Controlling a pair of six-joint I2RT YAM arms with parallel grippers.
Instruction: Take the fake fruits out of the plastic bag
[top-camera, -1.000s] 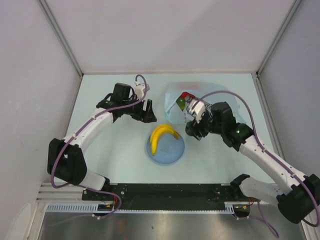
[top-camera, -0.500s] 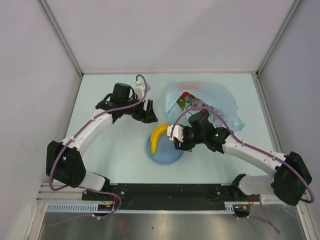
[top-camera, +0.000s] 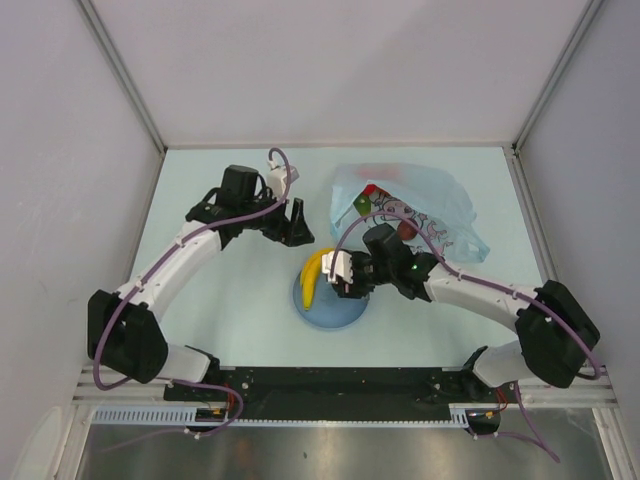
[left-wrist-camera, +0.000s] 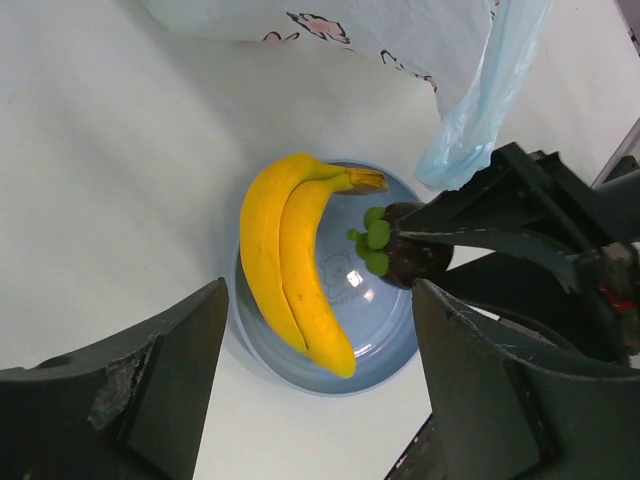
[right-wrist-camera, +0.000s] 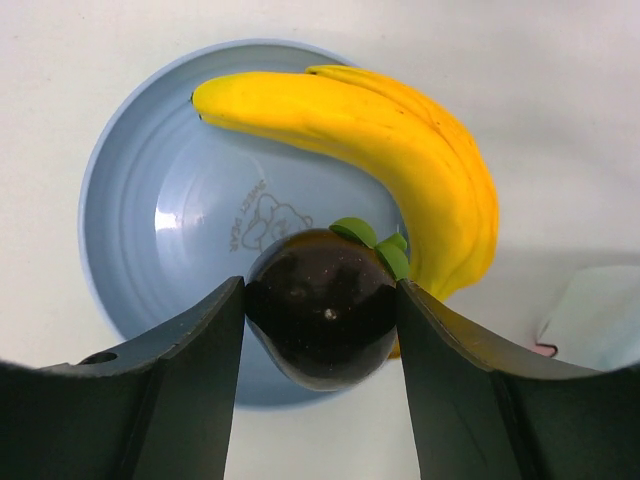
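Note:
My right gripper (right-wrist-camera: 320, 318) is shut on a small dark maroon round fruit (right-wrist-camera: 322, 308) with green leaves and holds it just above the round blue plate (right-wrist-camera: 150, 200). A yellow banana (right-wrist-camera: 400, 150) lies on that plate. From above, the right gripper (top-camera: 340, 278) hangs over the plate (top-camera: 325, 312) next to the banana (top-camera: 314, 276). The pale-blue plastic bag (top-camera: 430, 200) lies behind it, with a red fruit (top-camera: 372, 190) and a green fruit (top-camera: 359, 207) showing at its mouth. My left gripper (top-camera: 298, 225) stands open and empty, left of the bag.
In the left wrist view the plate (left-wrist-camera: 385, 330), the banana (left-wrist-camera: 290, 260) and the maroon fruit (left-wrist-camera: 412, 258) lie between the open fingers, with the bag's edge (left-wrist-camera: 470, 120) hanging at upper right. White walls enclose the table on three sides.
My right arm has swung left from the bag's mouth to over the plate, carrying the maroon fruit. The left arm has barely moved.

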